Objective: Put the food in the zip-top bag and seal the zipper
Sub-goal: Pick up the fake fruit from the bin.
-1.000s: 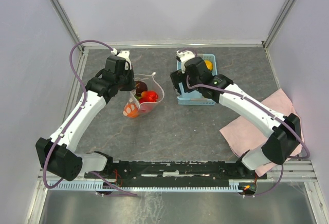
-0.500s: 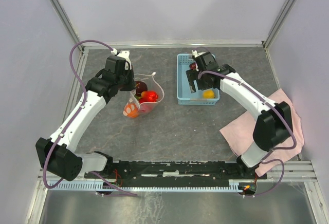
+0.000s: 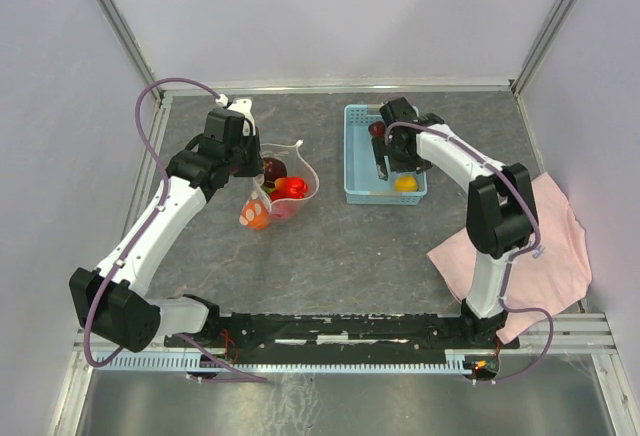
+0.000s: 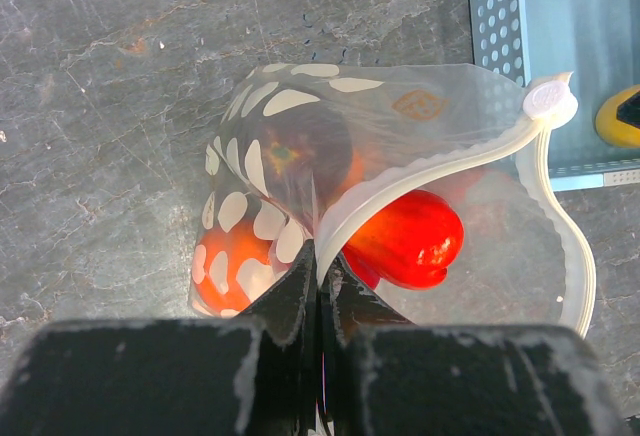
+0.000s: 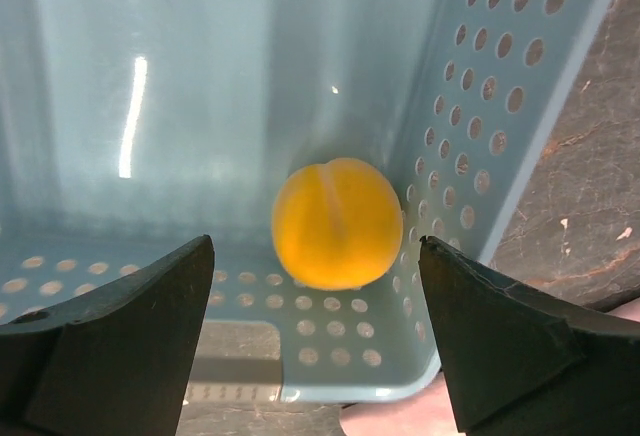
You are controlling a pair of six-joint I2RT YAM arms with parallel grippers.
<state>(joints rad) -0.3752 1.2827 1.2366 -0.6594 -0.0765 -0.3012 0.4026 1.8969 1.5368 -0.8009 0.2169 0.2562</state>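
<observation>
The zip-top bag (image 3: 285, 194) stands open on the table with red (image 4: 410, 241), dark purple (image 4: 300, 151) and orange (image 4: 232, 256) toy food inside. My left gripper (image 4: 320, 256) is shut on the bag's rim beside the zipper (image 4: 430, 171), and it also shows in the top view (image 3: 252, 159). My right gripper (image 5: 315, 251) is open and empty, hanging over a yellow fruit (image 5: 337, 223) in the light blue basket (image 5: 500, 156). In the top view the right gripper (image 3: 383, 164) is inside the basket (image 3: 352, 171), just behind the yellow fruit (image 3: 405, 183). A dark red fruit (image 3: 377, 128) lies at the basket's far end.
A pink cloth (image 3: 545, 246) lies at the right, near the basket's front corner, under the right arm. The basket's corner (image 4: 500, 16) sits close to the right of the bag's mouth. White walls and a metal frame border the table.
My right arm has swung from the basket's left side to over its inside. The yellow fruit now lies at the near right corner instead of the far right. The left arm has not moved.
</observation>
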